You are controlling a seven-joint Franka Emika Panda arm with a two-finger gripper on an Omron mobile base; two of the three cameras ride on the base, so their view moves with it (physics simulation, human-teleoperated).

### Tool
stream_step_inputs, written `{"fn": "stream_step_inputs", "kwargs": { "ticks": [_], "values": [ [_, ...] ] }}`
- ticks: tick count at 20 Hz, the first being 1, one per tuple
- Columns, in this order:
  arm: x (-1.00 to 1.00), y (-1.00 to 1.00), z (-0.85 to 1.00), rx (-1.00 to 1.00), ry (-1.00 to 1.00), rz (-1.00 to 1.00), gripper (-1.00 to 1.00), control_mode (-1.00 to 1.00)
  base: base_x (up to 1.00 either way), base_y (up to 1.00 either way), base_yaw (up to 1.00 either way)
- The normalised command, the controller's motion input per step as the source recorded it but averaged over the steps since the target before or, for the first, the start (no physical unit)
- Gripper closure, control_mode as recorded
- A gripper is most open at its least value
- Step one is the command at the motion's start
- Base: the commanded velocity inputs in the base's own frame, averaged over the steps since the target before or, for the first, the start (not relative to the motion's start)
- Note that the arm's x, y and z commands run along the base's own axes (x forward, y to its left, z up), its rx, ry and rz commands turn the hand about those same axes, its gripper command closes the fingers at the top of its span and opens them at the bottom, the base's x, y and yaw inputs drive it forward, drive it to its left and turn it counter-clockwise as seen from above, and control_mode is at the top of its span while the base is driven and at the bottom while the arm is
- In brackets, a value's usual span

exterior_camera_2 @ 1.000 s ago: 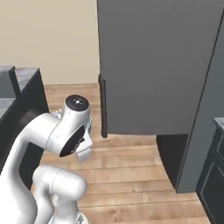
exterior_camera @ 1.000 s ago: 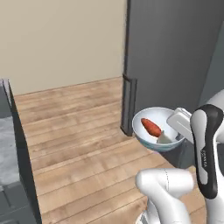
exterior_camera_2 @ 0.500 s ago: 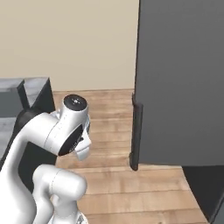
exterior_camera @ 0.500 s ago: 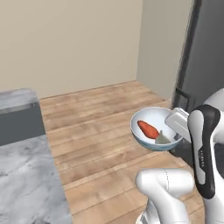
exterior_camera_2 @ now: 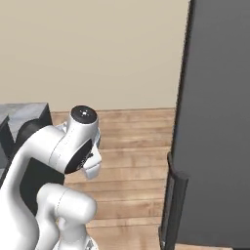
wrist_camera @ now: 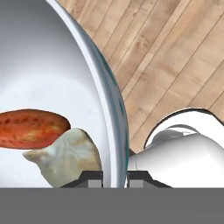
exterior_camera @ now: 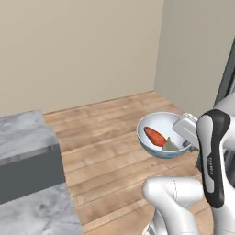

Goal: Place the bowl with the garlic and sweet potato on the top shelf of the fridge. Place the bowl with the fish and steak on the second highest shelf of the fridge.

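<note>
Hand view: your end effector [wrist_camera: 114, 175] was pinched on the rim of the bowl [wrist_camera: 114, 113], one dark tip inside the wall and one outside. Inside the bowl lay the sweet potato [wrist_camera: 31, 128], orange-red, and just beside it, nearer the tips, the pale garlic [wrist_camera: 65, 157], the two touching or nearly so. Plank floor [wrist_camera: 175, 52] showed beyond the rim.

Left base view: you had the bowl [exterior_camera: 158, 127] held up over the wooden floor [exterior_camera: 105, 133], off any surface, roughly level. The end effector [exterior_camera: 187, 134] gripped its right-hand rim. The sweet potato [exterior_camera: 155, 136] sat toward the middle, the garlic [exterior_camera: 170, 145] against the side near the grip. A grey worktop [exterior_camera: 23, 137] stood at the left, well apart from the bowl. A beige wall [exterior_camera: 78, 50] ran behind.

Right base view: the dark fridge [exterior_camera_2: 219, 122] rose at the right, its door open, a dark handle [exterior_camera_2: 172, 205] low on its left edge. The bowl was hidden behind the arm here.
</note>
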Motion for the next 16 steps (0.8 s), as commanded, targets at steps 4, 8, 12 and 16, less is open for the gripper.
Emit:
{"fn": "stream_step_inputs", "kwargs": {
  "ticks": [4,8,12,16],
  "values": [
    [0.0,0.0,0.0,0.0,0.0,0.0,1.0,1.0,1.0,0.24,-0.02],
    [0.0,0.0,0.0,0.0,0.0,0.0,1.0,1.0,1.0,0.06,-0.02],
    [0.0,0.0,0.0,0.0,0.0,0.0,1.0,1.0,1.0,0.0,-0.26],
    [0.0,0.0,0.0,0.0,0.0,0.0,1.0,1.0,0.8,0.0,-0.61]
  ]
}}
